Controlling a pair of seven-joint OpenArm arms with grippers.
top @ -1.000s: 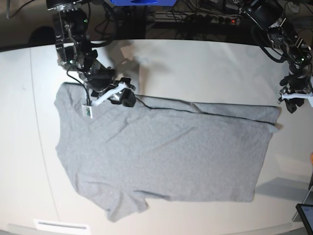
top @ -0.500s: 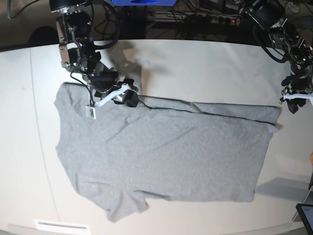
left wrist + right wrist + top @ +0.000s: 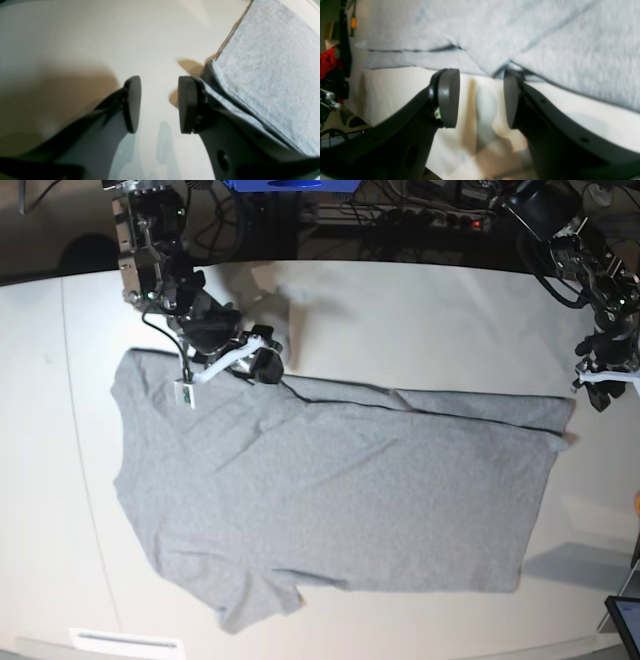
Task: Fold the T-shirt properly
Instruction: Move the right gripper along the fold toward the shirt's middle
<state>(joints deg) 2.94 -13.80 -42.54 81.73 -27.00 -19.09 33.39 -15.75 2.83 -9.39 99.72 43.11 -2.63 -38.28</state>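
Observation:
The heather-grey T-shirt (image 3: 330, 490) lies flat on the white table, plain side up, with a folded edge running along its far side. My right gripper (image 3: 264, 366) hovers at that far edge near the collar end. Its jaws are open in the right wrist view (image 3: 482, 98), with only table between them and the T-shirt (image 3: 520, 30) just beyond the fingertips. My left gripper (image 3: 602, 390) sits off the shirt's far right corner. It is open (image 3: 159, 105) with nothing held, and the T-shirt (image 3: 270, 75) corner lies on the table well below it.
The white table (image 3: 440, 320) has bare surface behind the shirt. Cables and dark equipment (image 3: 400, 215) line the back edge. A dark tablet corner (image 3: 625, 620) shows at the lower right, and a white label (image 3: 125, 642) sits at the front left.
My right gripper has drawn back a little from the shirt's folded edge, toward the rear of the table. The left gripper and the shirt have stayed put.

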